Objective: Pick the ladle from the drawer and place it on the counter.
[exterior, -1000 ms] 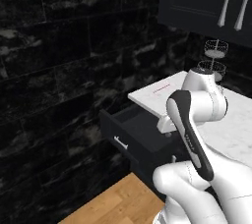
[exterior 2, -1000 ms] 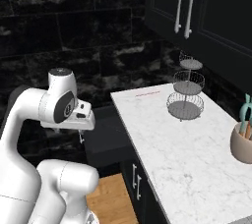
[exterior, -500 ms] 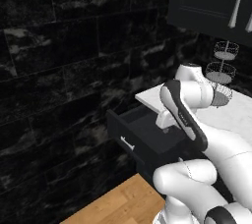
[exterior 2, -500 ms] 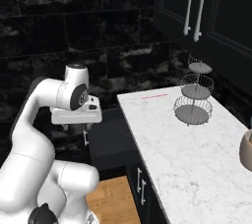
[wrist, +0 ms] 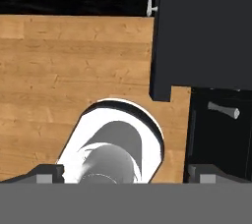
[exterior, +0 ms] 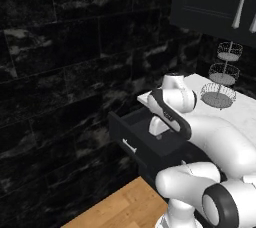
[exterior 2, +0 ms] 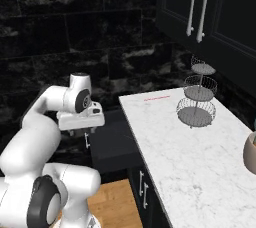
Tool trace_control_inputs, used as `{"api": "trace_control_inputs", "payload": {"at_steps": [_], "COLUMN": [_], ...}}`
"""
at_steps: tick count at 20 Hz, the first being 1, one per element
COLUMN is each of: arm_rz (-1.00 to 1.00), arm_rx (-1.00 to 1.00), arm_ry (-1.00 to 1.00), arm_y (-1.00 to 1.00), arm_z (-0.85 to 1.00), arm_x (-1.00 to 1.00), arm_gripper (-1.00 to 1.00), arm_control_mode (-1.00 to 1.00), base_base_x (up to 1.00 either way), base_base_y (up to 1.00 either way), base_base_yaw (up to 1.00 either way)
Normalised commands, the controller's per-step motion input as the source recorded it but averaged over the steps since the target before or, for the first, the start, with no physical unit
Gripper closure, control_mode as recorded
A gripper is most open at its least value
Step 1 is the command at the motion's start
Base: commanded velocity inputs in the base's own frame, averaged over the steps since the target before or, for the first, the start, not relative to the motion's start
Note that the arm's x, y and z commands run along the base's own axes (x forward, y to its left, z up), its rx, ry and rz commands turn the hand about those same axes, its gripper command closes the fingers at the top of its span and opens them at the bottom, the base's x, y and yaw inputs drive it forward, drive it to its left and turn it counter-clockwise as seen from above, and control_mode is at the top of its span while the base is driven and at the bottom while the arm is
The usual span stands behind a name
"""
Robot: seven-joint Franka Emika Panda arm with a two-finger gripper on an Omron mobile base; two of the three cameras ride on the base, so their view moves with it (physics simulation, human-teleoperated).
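One open drawer (exterior: pixel 150 144) beside the marble counter (exterior 2: pixel 200 157)

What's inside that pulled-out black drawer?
The drawer stands open, but its inside looks uniformly dark. The robot's arm hides part of it, so no ladle can be made out.

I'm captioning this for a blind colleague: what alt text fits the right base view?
A white robot arm holds its gripper just short of an open black drawer beside a white marble counter. On the counter stand a three-tier wire rack and, at the right edge, part of a tan pot. Black cabinet doors with silver handles hang above.
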Motion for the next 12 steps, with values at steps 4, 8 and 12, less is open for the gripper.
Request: {"api": "trace_control_inputs", "payload": {"at_steps": [4,8,12], "arm_rz": [-0.03,-0.08,-0.16], "arm_rx": [-0.08,-0.09,-0.05], "arm_ry": [-0.02,-0.05,-0.04], "arm_y": [0.36,0.29,0.17], "arm_z": [-0.42,-0.29,-0.31], "arm_x": [0.32,0.71,0.77], "arm_gripper": [-1.0,-1.0,-1.0], "arm_control_mode": [-1.0,-1.0,-1.0], "base_base_x": [0.0,0.0,0.0], "base_base_y": [0.0,0.0,0.0], "base_base_yaw": [0.0,0.0,0.0]}}
